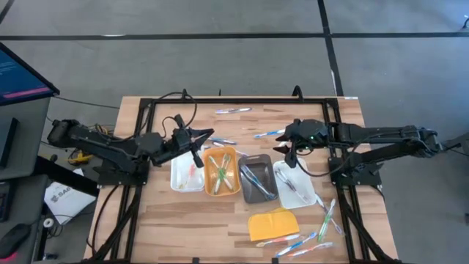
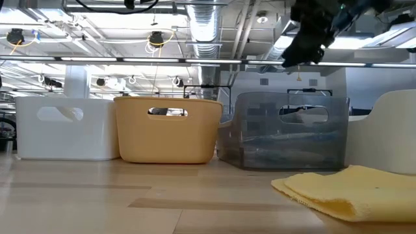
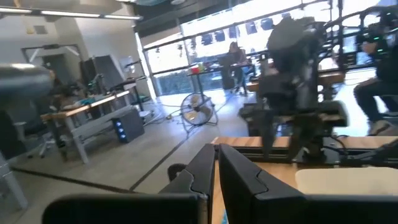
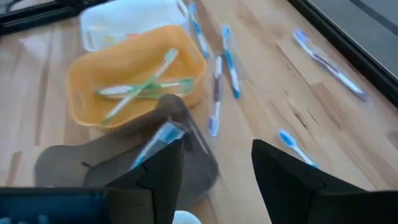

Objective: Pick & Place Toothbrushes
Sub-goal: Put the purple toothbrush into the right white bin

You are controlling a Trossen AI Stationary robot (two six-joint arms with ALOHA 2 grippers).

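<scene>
From my remote seat, the table (image 1: 183, 227) looked like pale, matt wood planks with visible grain. The orange tray (image 1: 222, 173) read as smooth plastic; just beside it the grey tray (image 1: 256, 180) was translucent, smoky plastic. The yellow pad (image 1: 272, 224) near the grey tray seemed soft matt cloth. The toothbrushes (image 4: 225, 59) looked like glossy plastic.

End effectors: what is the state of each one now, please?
Left end effector: closed, holding nothing.
Right end effector: open, empty, raised above the table.
</scene>
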